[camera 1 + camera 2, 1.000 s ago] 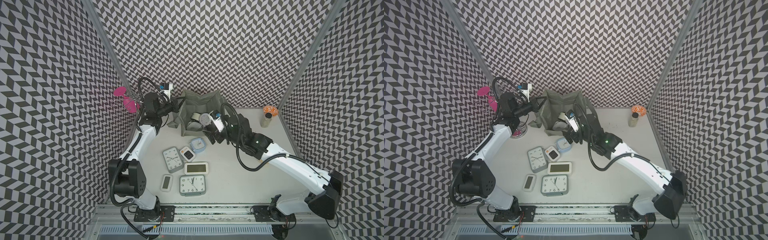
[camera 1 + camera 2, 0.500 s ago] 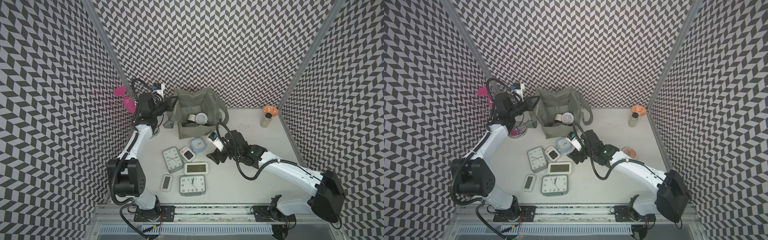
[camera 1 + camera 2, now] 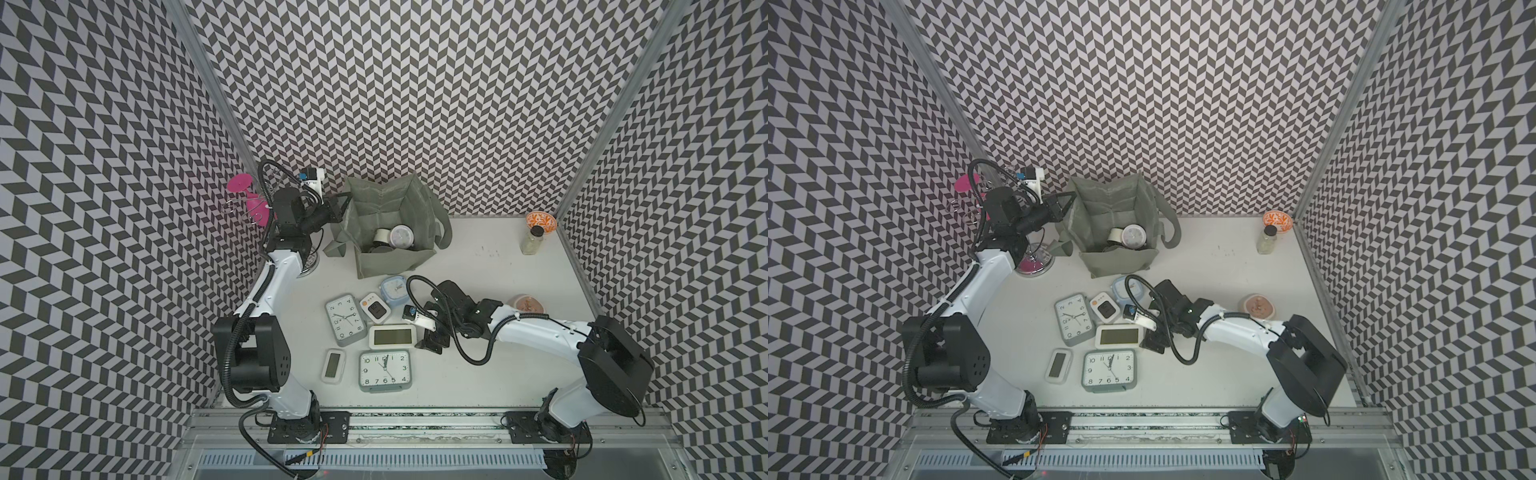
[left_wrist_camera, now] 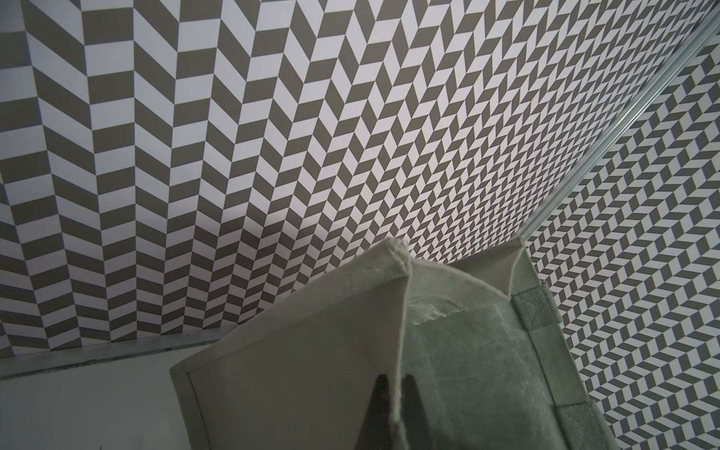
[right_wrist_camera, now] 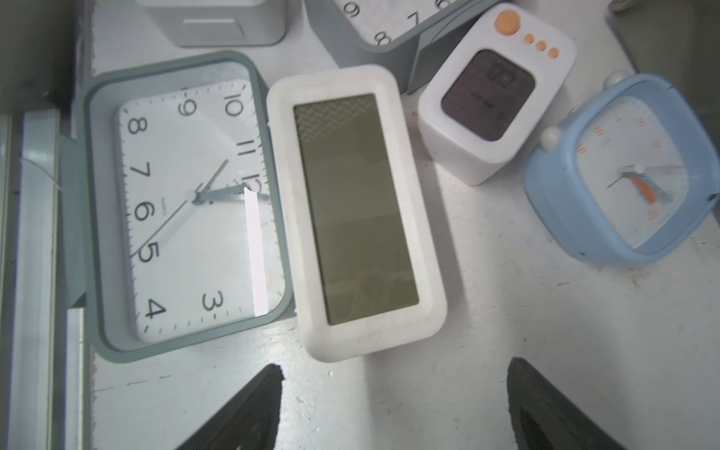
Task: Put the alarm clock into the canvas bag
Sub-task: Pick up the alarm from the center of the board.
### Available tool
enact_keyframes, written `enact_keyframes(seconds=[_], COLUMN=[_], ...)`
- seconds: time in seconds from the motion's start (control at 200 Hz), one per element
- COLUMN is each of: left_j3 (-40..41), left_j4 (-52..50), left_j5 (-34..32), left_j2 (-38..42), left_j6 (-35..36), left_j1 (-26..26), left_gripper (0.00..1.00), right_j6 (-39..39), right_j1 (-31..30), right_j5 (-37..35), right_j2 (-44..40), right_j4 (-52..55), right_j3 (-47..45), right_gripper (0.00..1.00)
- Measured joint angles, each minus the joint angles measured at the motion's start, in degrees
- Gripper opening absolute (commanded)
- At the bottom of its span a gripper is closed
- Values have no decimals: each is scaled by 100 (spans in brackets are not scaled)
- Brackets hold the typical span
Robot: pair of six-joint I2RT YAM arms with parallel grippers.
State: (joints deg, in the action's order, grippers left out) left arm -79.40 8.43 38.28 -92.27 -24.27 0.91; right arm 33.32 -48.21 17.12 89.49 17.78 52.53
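Where the canvas bag (image 3: 390, 264) stands: at the back of the counter (image 3: 498, 374), upright, with its mouth open to above. The whole mouth shows now, while one second ago the right arm (image 3: 536, 332) covers a part of it.
Left fingers (image 4: 380, 401): shut on the rim of the canvas bag, one finger on each side of the fabric edge in the left wrist view. In a top view the left fingers (image 3: 336, 206) are at the bag's left rim, a little further left than one second ago.
Right fingers (image 5: 257, 405): wide apart, with only bare counter between them. They hang low, just beside the short end of the white digital clock (image 5: 356, 210).
Right arm: one second ago it reaches to the mouth of the bag, and half a second ago it is near the blue clock (image 3: 395, 287). Now it is drawn back and low, with the right fingers (image 3: 432, 344) just right of the white digital clock (image 3: 392, 336).
Round clock (image 3: 401, 237): lies inside the bag with its pale face up, beside a white thing that I cannot identify. It is there also half a second ago.
Clocks on the counter: six, in a group in front of the bag, and none has moved. They are the blue clock, the small white clock with orange buttons (image 3: 374, 307), the medium grey clock (image 3: 345, 320), the white digital clock, the large grey clock (image 3: 384, 371) and the slim white clock (image 3: 333, 365).
Pink dish (image 3: 525, 303): at the right side, behind the right arm. One second ago the arm hides it.
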Motion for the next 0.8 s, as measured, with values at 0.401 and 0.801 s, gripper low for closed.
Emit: enact_keyframes(seconds=[0.401, 0.801], left_j3=[22, 87], left_j4=[55, 168], left_j5=[55, 83], left_j2=[0, 0], left_j6=[-90, -105], left_j1=[0, 0], left_gripper=[0, 0], right_j6=[627, 614], right_j1=[-114, -273], right_j5=[68, 79], right_j2=[575, 1095], right_j4=[-286, -470], right_j3=[28, 490], right_gripper=[92, 87])
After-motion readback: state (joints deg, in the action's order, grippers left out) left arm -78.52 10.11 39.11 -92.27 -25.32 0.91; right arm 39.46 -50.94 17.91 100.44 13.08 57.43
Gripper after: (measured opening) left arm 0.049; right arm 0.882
